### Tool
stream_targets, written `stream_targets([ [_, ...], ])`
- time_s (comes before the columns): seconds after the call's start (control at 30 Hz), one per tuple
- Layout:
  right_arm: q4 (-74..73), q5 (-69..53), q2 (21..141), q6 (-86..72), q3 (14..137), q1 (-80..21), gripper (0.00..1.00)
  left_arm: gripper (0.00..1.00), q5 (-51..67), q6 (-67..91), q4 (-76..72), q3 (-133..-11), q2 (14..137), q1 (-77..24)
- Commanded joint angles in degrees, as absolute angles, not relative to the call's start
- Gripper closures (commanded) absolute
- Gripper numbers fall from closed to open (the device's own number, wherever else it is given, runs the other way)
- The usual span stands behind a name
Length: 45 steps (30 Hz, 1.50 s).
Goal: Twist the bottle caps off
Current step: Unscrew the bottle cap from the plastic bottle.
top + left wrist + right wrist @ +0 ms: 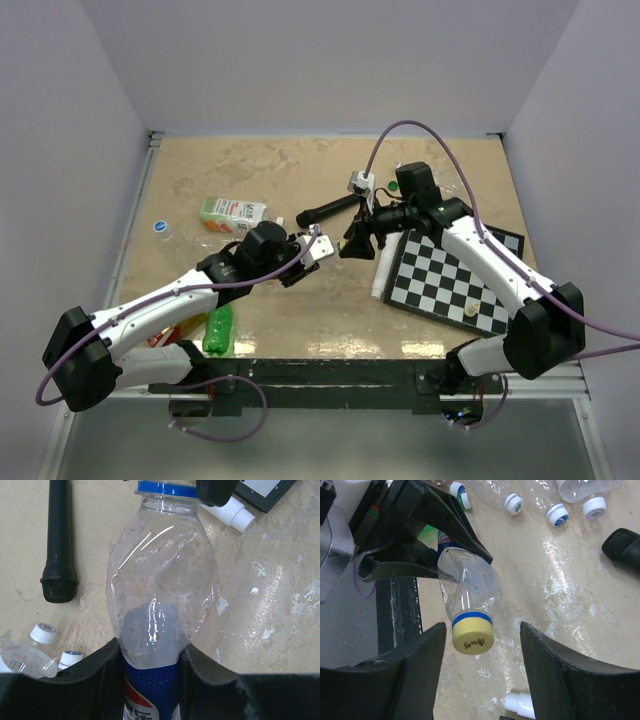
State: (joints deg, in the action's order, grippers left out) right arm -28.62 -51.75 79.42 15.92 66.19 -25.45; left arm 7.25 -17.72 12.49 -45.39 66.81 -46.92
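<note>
**Top external view: two arms square up over one bottle**

A chessboard (455,280) fills the right edge of the table (250,330), and a black microphone (325,212) lies past the middle. A green bottle (218,330) lies by the near edge, and other bottles (580,487) with their caps on rest toward the left. Over the table's middle the left gripper (150,675) is clenched on the blue-labelled body of a crinkled clear bottle (160,580). It is held level with its neck toward the right arm, likely so the bottle cannot spin while its top is turned. The right gripper (482,630) meets it head-on. Its jaws are released and stand either side of the yellow cap (472,636), with a gap on each side.
</note>
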Motion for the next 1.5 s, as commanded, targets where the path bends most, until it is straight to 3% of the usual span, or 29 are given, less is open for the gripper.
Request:
stream_targets([
  [0.0, -28.2, -51.8, 79.5, 14.8, 67.2, -26.2, 0.40, 1.00, 7.5, -17.5, 11.3, -45.8, 65.3, -47.0],
  [0.27, -31.0, -53.8, 78.6, 19.0, 68.4, -26.3, 0.95, 1.00, 7.2, -17.7, 11.3, -45.8, 65.3, -47.0],
  [0.33, -32.6, -54.2, 78.1, 22.2, 68.8, -26.3, 1.00, 1.00, 7.2, -17.7, 11.3, -45.7, 65.3, -46.9],
  [0.43, -38.6, -54.8, 78.4, 34.7, 70.7, -26.5, 1.00, 1.00, 7.6, -17.7, 11.3, -45.7, 65.3, -46.9],
  [0.57, -52.8, -56.8, 79.0, 70.7, 72.9, -26.6, 1.00, 1.00, 8.3, -17.7, 11.3, -45.6, 65.5, -47.0],
  [0.67, -53.0, -51.6, 75.0, 100.8, 68.6, -26.8, 1.00, 1.00, 8.2, -17.8, 11.3, -45.6, 65.4, -46.9],
  [0.97, -46.6, -54.8, 74.7, 96.0, 66.5, -26.7, 1.00, 1.00, 8.4, -17.8, 11.0, -45.4, 65.6, -46.9],
  [1.13, -42.5, -55.3, 73.3, 88.4, 64.1, -26.6, 0.85, 1.00, 8.6, -17.8, 11.0, -45.4, 65.7, -46.9],
  [1.27, -40.4, -55.7, 73.0, 81.1, 63.7, -26.5, 0.57, 1.00, 8.4, -17.8, 11.1, -45.4, 65.8, -46.9],
  [1.47, -39.2, -55.5, 72.1, 72.4, 65.3, -25.1, 0.39, 1.00, 8.4, -17.8, 11.0, -45.4, 66.0, -46.9],
])
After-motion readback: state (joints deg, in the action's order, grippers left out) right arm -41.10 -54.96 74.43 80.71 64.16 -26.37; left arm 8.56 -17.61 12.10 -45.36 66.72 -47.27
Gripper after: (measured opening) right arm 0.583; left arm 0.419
